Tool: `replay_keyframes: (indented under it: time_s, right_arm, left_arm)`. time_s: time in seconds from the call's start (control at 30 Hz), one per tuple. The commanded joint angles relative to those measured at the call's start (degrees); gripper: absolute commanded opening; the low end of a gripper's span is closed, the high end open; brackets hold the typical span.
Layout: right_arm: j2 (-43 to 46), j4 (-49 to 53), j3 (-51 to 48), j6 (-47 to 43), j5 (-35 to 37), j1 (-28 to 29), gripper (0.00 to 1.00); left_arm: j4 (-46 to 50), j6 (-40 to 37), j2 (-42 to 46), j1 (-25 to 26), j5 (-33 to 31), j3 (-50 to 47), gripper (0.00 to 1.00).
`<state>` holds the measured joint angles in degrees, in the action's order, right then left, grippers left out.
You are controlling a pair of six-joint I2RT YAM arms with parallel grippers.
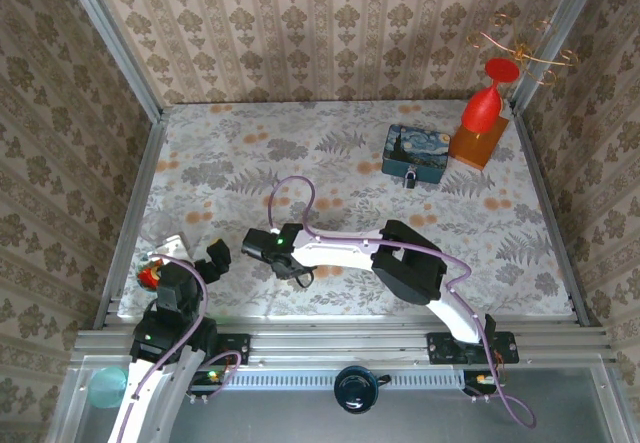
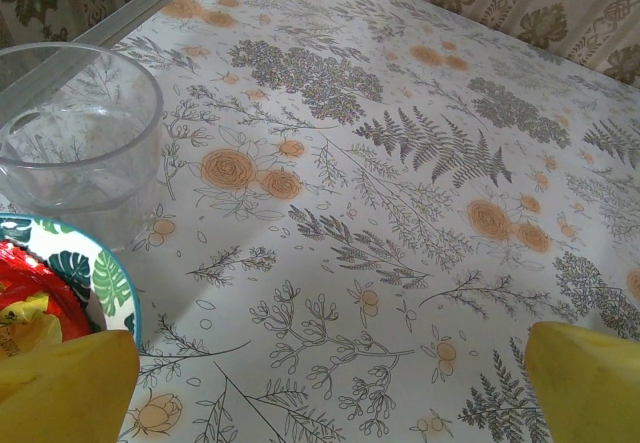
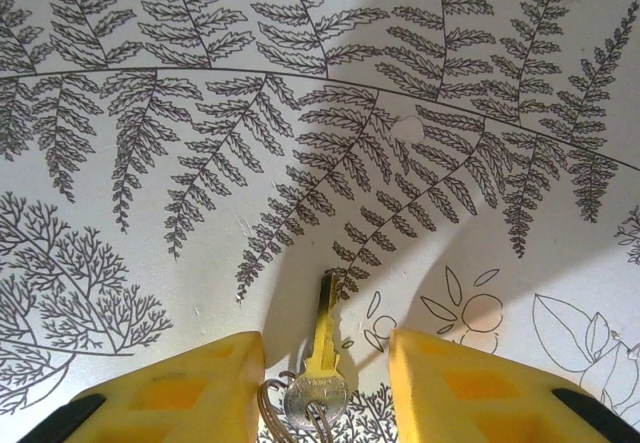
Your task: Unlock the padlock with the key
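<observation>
Quick count: two arms, one key (image 3: pixel 320 358), one padlock (image 1: pixel 411 176), one blue tin (image 1: pixel 415 151), one clear cup (image 2: pixel 80 133), one plate (image 2: pixel 112 285). The tablecloth (image 1: pixel 250 163) is all ferns and orange flowers, with patterned wallpaper (image 1: pixel 330 23) around it. The padlock's a tiny black block with a silvery loop, right against the tin's near side, back right. The key lies flat between the right gripper (image 3: pixel 326 378) fingers, jaws apart, not pinching it. The left gripper (image 2: pixel 325 393) is spread wide and holds nothing.
</observation>
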<state>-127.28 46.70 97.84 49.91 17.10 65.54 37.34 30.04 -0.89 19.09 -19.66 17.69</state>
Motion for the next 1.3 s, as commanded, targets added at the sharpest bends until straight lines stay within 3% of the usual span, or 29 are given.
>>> replay_keyframes:
  time_s: [0.0,0.33,0.63,0.8,1.0,1.1,1.17,1.27]
  right_arm:
    - [-0.54,5.08,-0.09,1.11,1.71,0.99,0.40]
    - [-2.72,7.27,2.19,0.28,1.70,2.22,0.39]
    - [0.57,5.33,-0.49,0.85,5.00,2.31,0.16]
    - [6.85,-2.02,-7.69,2.48,7.46,2.06,0.11]
    - [15.97,-19.33,-20.30,3.59,3.57,-0.29,0.03]
    - [18.44,-20.81,-21.37,1.98,3.40,-0.92,0.02]
    - [19.77,-21.44,-21.93,1.45,2.69,-1.33,0.02]
    - [22.55,-24.00,-24.16,2.99,-0.15,-2.61,0.00]
  left_arm:
    - [0.35,0.54,0.80,0.16,-1.50,0.78,1.00]
    - [0.36,0.62,0.82,0.20,-1.86,0.68,1.00]
    - [-0.14,0.66,0.84,0.16,-1.87,0.15,1.00]
    - [-0.84,0.85,0.82,0.17,-1.72,-0.37,1.00]
    - [-2.48,0.39,0.71,0.17,-0.18,-1.13,1.00]
    - [-3.30,0.02,0.62,0.08,0.98,-1.25,1.00]
    - [-4.34,-0.30,0.32,0.07,2.89,-1.50,1.00]
    - [-9.55,-2.17,-0.49,0.13,10.82,-2.74,0.98]
